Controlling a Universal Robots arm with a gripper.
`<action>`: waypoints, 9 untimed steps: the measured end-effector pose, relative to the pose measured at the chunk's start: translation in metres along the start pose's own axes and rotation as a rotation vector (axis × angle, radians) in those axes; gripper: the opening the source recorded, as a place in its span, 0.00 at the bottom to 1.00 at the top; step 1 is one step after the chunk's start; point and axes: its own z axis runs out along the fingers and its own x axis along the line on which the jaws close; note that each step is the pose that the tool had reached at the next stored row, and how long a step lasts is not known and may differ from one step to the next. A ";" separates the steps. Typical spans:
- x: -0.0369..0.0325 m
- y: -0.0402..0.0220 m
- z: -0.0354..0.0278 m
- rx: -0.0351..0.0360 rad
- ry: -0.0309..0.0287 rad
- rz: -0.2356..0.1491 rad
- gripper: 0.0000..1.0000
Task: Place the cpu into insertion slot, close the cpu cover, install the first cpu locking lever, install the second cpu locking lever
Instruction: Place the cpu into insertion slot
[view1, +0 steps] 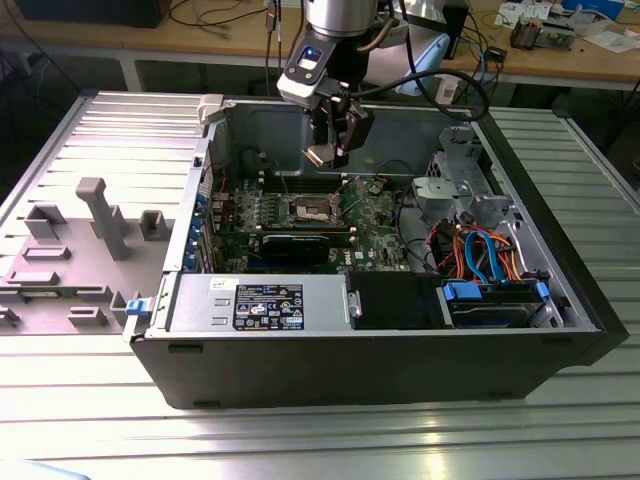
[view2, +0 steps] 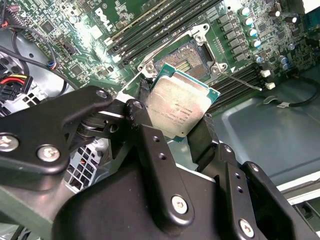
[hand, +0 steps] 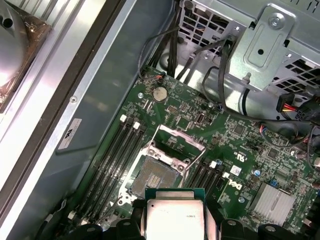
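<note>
1. Your jaws are clamped on the cpu (view2: 182, 107), one finger on each of two opposite edges. Its silver-grey top faces the second wrist view.
2. The cpu hangs in the air inside the open computer case (view1: 380, 350), which lies on the metal table. It sits above the insertion slot (view2: 187, 57) and apart from it, so nothing is seated yet. In the exterior view the chip looks tilted, not level.
3. The cpu cover (hand: 182, 136) appears to be swung up off the slot, and the pale centre of the slot lies bare in the first wrist view. A thin locking lever (view2: 240, 81) lies out to one side of the slot.
4. Expect the chip to be light, thin and quite stiff. It should not bend in the grip, and its weight will barely load the arm.
5. The metal top is probably smooth and slippery, so the narrow green edges are the sensible hold, just where you have it.
6. Treat it as fragile all the same. I judge the underside and the slot's contact field the parts most easily harmed, so keep the squeeze modest and the chip flat.
</note>
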 end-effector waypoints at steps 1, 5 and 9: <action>0.0000 0.0000 0.0000 0.0001 -0.0001 0.003 0.55; 0.0000 0.0000 0.0001 0.0003 -0.0004 0.012 0.55; 0.0000 0.0000 0.0003 0.0005 -0.0006 0.022 0.55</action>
